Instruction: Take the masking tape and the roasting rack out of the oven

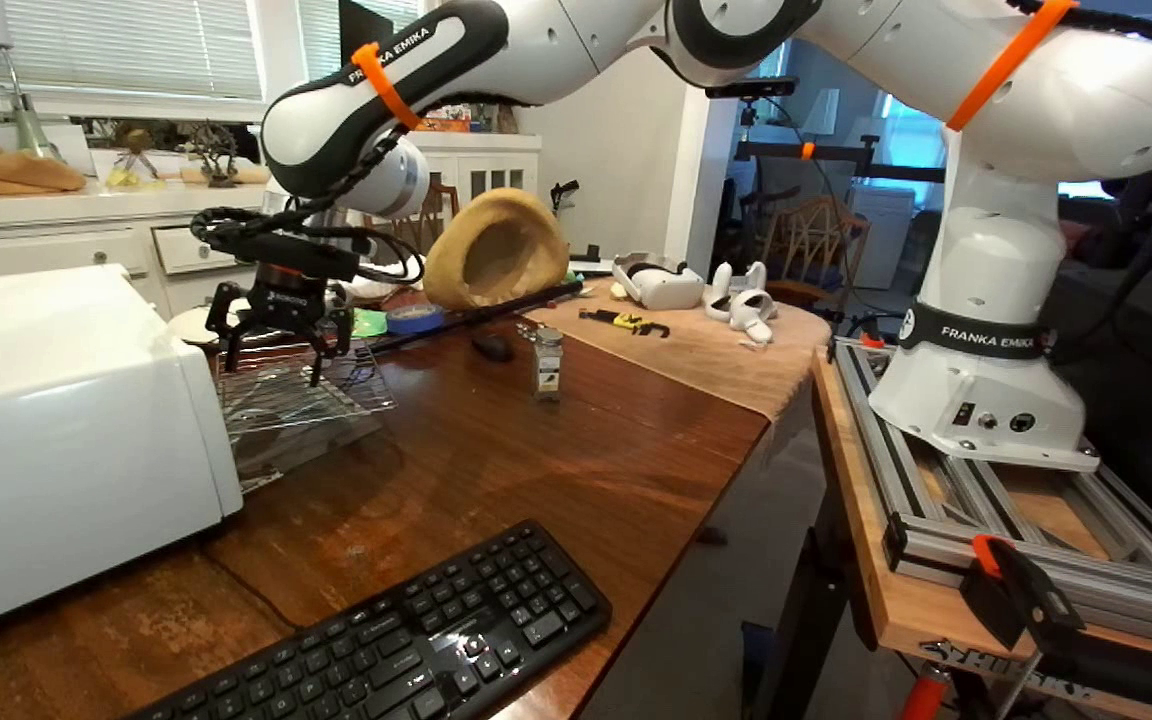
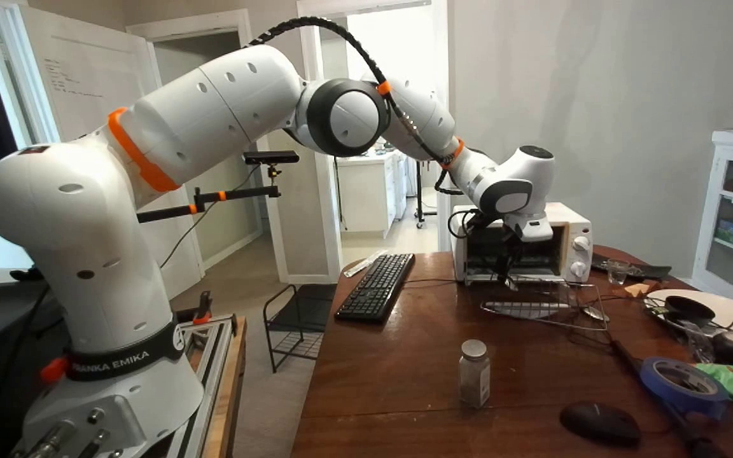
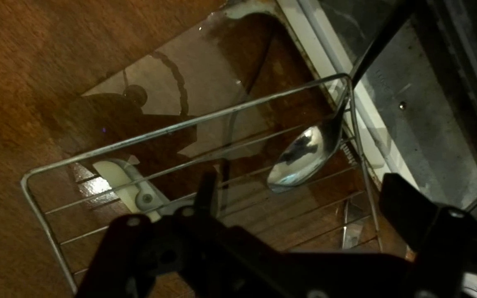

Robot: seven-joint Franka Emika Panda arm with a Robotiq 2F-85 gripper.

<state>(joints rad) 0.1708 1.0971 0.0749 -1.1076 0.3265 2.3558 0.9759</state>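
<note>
A: In an exterior view, quick: roasting rack (image 1: pixel 306 395)?
B: Outside the oven (image 1: pixel 66 440), just past its front edge. From the rack, oven's at nine o'clock, small jar (image 1: pixel 548 368) at three, black keyboard (image 1: pixel 416 640) at five, all on the wooden table (image 1: pixel 476 460).
A: Gripper (image 1: pixel 274 362)?
B: Right over the rack, pointing down, spread wide.
A: In an exterior view, the oven's upper knob (image 2: pixel 581 243)?
B: Three o'clock of the oven's mouth. Gripper's in front of that mouth, rack just below it toward five.
A: Blue tape roll (image 2: pixel 684 399)?
B: On the table, four o'clock from the rack, well apart from the oven. Black mouse (image 2: pixel 599 424) at five.
A: Wrist view: fingers (image 3: pixel 406 207)?
B: Down at six o'clock, tips far apart, nothing clamped between. Touching the wires? Can't tell.
A: Rack here?
B: Mid-view, over the lowered glass door (image 3: pixel 205 78), its two-o'clock corner overlapping the oven's white edge.
A: Spoon (image 3: pixel 300 163)?
B: Bowl across the wires, handle pointing to one o'clock, over the oven's edge. Above the rack or under, can't tell.
A: Cream-and-grey item (image 3: pixel 118 182)?
B: Around nine o'clock, seen through the wires, what it is I can't make out.
</note>
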